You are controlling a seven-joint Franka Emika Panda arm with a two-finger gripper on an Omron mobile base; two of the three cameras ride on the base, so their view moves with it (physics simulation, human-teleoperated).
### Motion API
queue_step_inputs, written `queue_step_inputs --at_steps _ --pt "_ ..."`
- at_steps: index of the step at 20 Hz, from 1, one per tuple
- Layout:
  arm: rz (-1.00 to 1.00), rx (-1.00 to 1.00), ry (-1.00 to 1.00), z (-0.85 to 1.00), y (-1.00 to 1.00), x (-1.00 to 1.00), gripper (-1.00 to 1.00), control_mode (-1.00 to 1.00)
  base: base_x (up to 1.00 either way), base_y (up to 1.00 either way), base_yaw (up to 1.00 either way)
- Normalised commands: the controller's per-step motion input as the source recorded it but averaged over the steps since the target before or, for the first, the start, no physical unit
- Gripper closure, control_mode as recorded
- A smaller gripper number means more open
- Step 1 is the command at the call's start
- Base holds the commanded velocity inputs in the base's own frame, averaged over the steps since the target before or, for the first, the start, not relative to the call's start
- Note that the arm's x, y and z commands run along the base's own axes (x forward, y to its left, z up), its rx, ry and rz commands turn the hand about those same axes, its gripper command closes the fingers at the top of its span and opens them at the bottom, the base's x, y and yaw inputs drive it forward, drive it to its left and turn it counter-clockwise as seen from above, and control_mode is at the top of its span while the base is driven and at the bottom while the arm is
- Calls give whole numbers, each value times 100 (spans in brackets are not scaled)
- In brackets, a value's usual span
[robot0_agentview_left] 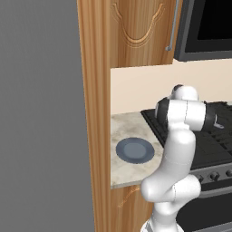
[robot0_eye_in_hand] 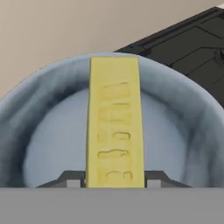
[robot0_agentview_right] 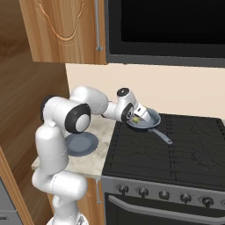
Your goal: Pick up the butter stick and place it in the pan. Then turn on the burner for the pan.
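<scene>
Butter stick (robot0_eye_in_hand: 115,124) clamped in hand (robot0_eye_in_hand: 114,178), over pan (robot0_eye_in_hand: 43,127)

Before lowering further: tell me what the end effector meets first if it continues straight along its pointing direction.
Probably the floor of the round grey-blue skillet; the end effector, shut on the pale-yellow butter stick, points into it. Depth is unclear.

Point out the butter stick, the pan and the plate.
butter stick (robot0_eye_in_hand: 114,122), hand view, middle of its top face.
pan (robot0_agentview_right: 151,118), right base view, right inner wall near the rim.
plate (robot0_agentview_left: 134,150), left base view, centre of its flat face.
</scene>
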Motion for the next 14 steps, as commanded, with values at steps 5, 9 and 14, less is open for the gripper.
queue_step_inputs --at_steps 5,9,14 --pt "0 0 1 -27 -2 15 -100 -100 0 0 0" --pt "0 0 -5 -1 -1 -1 -100 -100 0 0 0" --pt "0 0 -11 0 0 -13 -100 -100 0 0 0"
